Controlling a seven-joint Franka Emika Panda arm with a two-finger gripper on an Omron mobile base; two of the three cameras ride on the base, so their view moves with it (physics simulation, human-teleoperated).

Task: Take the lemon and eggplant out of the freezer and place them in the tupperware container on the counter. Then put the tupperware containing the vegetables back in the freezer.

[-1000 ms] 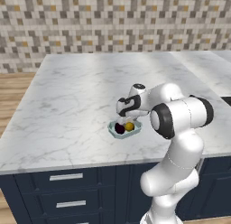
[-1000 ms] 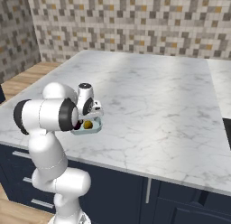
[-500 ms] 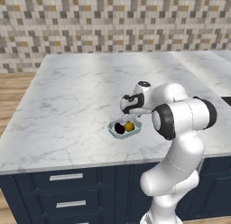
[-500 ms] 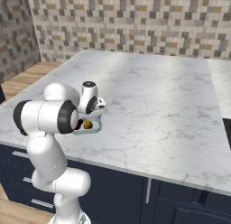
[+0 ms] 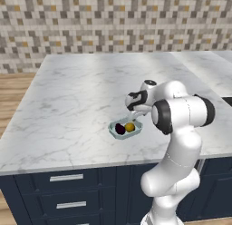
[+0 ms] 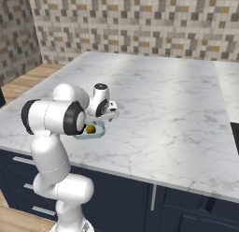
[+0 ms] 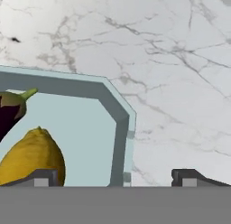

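Marble worktop (image 5: 81, 97) with mosaic backsplash (image 5: 90, 24) behind; tupperware container (image 5: 114, 128) near the front edge holds the eggplant (image 5: 120, 128) and the lemon (image 5: 130, 127) side by side. Gripper (image 7: 115, 175) hovers over its rim, jaws spread wide, holding nothing. Hand view shows the eggplant's green stem (image 7: 29, 93); left base view adds navy drawers (image 5: 63, 192).
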